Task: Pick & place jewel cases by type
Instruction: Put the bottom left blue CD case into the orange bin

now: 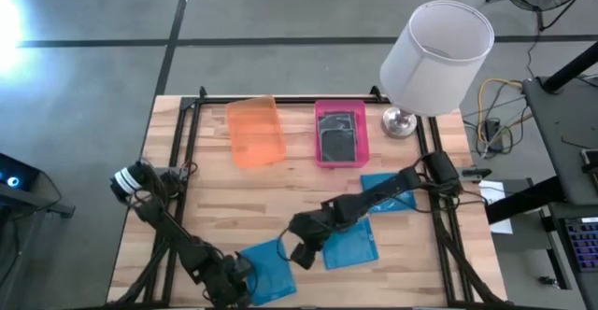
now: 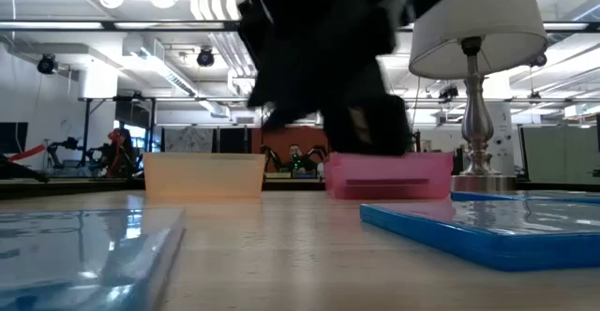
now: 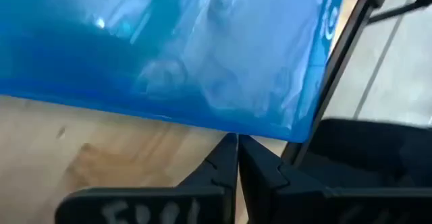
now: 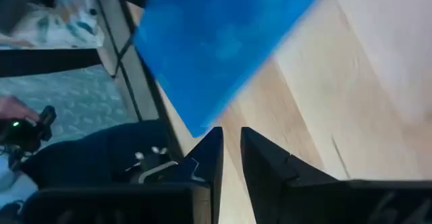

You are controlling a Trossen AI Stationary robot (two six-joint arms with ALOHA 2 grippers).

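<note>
A: Where do the jewel cases stand?

B: The dark cases [image 1: 338, 133] lie inside the pink tray [image 1: 320, 151]. All three blue ones are out on the table on the near side of that tray. One blue case [image 1: 385, 185] is close to the tray's near right corner, partly under the right arm. The middle blue case [image 1: 355, 249] is farther from the tray. The last blue case [image 1: 271, 273] is farthest, toward the left arm's side.

A: And the grippers?

B: The right gripper [image 1: 301, 251] hovers between the two far cases. Its fingers are parted by only a narrow slit and hold nothing. The left gripper [image 3: 236, 143] sits at the edge of the farthest case, fingers pressed together, also empty.

A: What worries you?

B: The cases lie flat on the wood, so narrow fingers may just skate over an edge and push a case off the table. Both grippers are also crowded together far from the pink tray, so a collision looks likely if they reach at once.

A: Anything beyond that?

B: A carry to the orange tray [image 1: 254, 131], beside the pink tray on its left, could clip the pink wall. The lamp [image 1: 434, 49] stands just right of the pink tray, near the right arm's swing.
</note>
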